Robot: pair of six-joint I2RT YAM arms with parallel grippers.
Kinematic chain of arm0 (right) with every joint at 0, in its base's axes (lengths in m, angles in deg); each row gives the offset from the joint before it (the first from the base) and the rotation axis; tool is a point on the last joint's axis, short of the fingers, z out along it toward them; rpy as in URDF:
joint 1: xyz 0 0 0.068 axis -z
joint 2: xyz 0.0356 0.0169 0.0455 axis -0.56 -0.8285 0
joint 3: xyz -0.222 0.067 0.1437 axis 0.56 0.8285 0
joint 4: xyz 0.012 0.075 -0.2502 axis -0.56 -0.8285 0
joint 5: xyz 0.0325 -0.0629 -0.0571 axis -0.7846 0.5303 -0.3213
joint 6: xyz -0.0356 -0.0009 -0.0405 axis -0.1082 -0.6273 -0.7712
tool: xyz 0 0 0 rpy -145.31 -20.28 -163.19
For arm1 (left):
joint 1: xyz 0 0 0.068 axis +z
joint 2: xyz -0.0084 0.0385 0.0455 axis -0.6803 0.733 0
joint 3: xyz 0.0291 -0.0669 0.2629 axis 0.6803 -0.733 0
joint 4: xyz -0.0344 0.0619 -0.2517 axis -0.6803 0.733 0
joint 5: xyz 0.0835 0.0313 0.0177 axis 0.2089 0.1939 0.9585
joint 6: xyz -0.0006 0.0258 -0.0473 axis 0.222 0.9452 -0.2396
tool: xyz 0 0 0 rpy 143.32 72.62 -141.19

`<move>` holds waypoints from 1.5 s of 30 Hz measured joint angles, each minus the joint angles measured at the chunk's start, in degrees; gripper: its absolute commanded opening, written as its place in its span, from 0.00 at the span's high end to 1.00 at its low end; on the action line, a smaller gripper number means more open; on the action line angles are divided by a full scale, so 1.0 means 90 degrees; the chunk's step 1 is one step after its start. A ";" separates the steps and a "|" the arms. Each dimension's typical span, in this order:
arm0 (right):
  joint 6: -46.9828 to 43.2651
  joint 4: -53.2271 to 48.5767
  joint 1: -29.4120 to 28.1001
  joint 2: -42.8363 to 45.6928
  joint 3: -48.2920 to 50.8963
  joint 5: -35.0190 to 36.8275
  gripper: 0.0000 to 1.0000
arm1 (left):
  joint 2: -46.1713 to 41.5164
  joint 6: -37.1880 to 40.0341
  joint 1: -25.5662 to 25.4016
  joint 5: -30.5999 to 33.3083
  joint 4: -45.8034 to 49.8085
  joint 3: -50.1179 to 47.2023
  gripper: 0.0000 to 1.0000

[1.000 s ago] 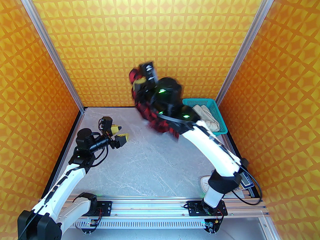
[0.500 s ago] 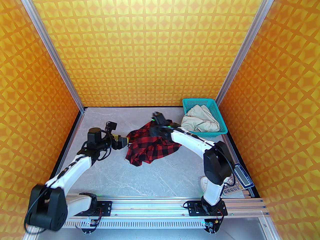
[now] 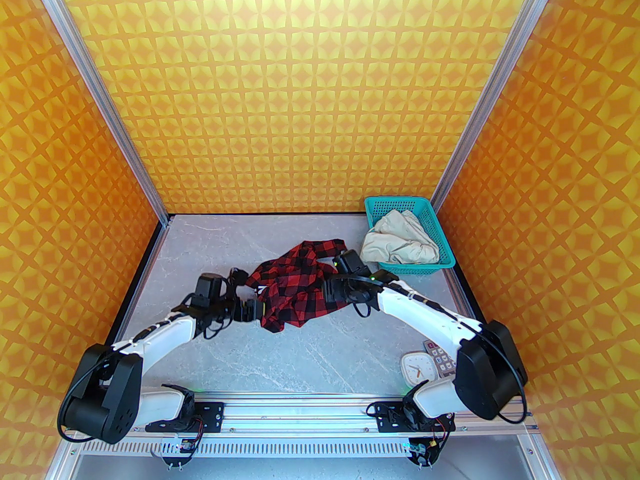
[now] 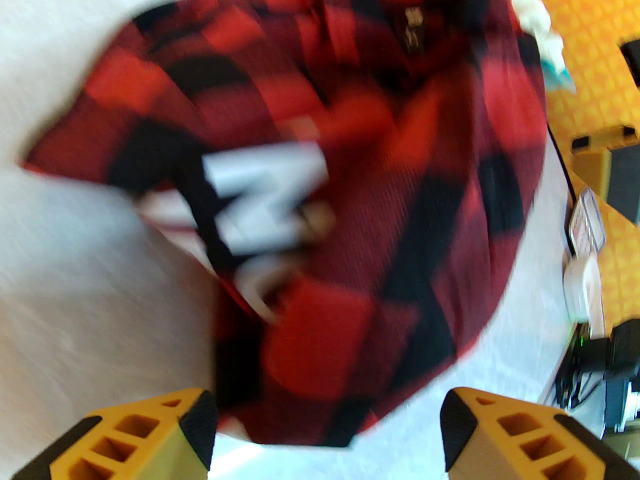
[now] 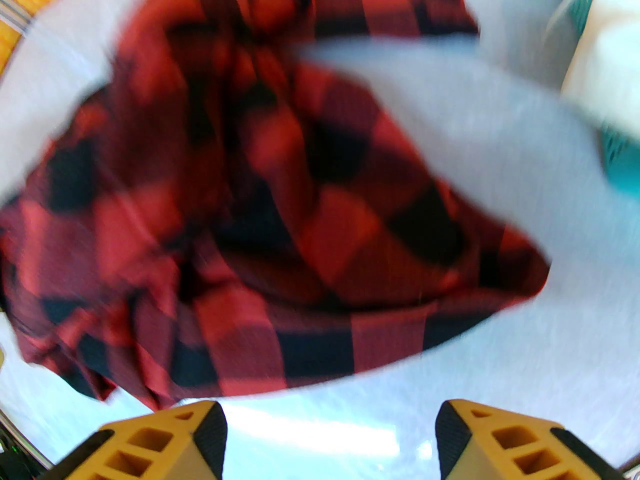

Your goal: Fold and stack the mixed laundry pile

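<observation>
Checked shirt, red and black, lies crumpled in the centre of the top view on the grey bench, its sleeves and body bunched together. Cream trousers sit heaped in the teal mesh basket, right of centre and near the shirt. Left fingers stand apart with nothing between them, low at the shirt's left edge. The right fingers are likewise apart and empty at its right edge.

The step looks to be spreading the shirt flat before folding. To do it well, each side should pinch a single layer at an outer edge, such as a hem corner or shoulder, rather than a bunched ridge. Both should then draw outward evenly and low over the bench. Catching several layers would likely drag the heap instead of opening it.

A white patch on the shirt forms a bold letter-like shape, too blurred to read. A small dark label is equally unreadable. At the lower right of the top view lie a white clock and a keypad, with markings too small to tell.
</observation>
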 measured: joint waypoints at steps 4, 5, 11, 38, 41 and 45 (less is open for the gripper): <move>0.0114 0.0170 0.0240 -0.0670 0.0005 -0.0109 0.34 | 0.0141 0.0194 -0.0364 -0.0024 -0.0012 0.0202 0.39; 0.0153 0.0270 0.0294 -0.0882 0.0002 -0.0121 0.36 | 0.0294 0.0250 -0.0396 -0.0041 -0.0068 0.0318 0.51; 0.0228 0.0646 0.0381 -0.2096 -0.0515 -0.0078 0.79 | 0.1071 0.0338 -0.0403 -0.0041 -0.0925 0.0675 1.00; -0.0896 -0.1333 0.0369 0.0947 -0.3900 0.0588 1.00 | -0.1763 0.1401 0.0007 0.1768 0.2846 0.4675 1.00; -0.0913 -0.1117 0.0372 -0.0430 -0.4056 0.0471 0.80 | -0.0668 0.1316 0.0425 0.1763 0.2752 0.4585 0.85; -0.0937 -0.0974 0.0432 -0.2514 -0.4595 0.0325 0.47 | 0.0702 0.1044 0.1047 0.1693 0.2339 0.4061 0.53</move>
